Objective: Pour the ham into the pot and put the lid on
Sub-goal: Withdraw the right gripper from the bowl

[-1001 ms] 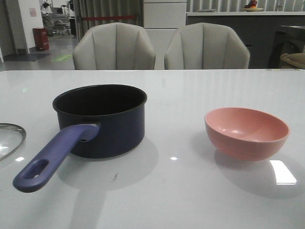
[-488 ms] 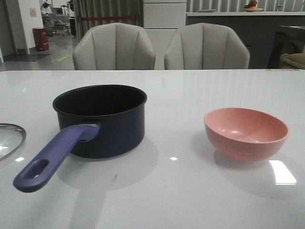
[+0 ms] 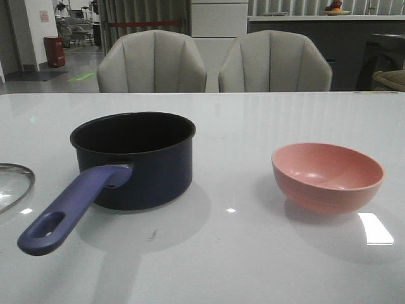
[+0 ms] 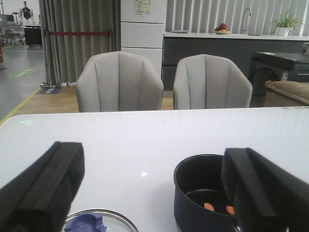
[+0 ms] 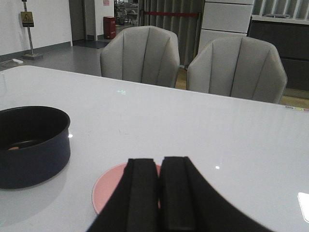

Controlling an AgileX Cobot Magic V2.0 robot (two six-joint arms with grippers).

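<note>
The dark navy pot stands left of centre on the white table, its purple-blue handle pointing toward the near left. In the left wrist view two orange-pink pieces of ham lie on the bottom of the pot. The glass lid lies flat at the table's left edge. My left gripper is open above and behind the lid, whose blue knob shows between the fingers. My right gripper is shut and empty, hovering over the pink bowl. Neither gripper appears in the front view.
The pink bowl sits empty at the right of the table. Two grey chairs stand behind the table's far edge. The pot is to the left of the bowl in the right wrist view.
</note>
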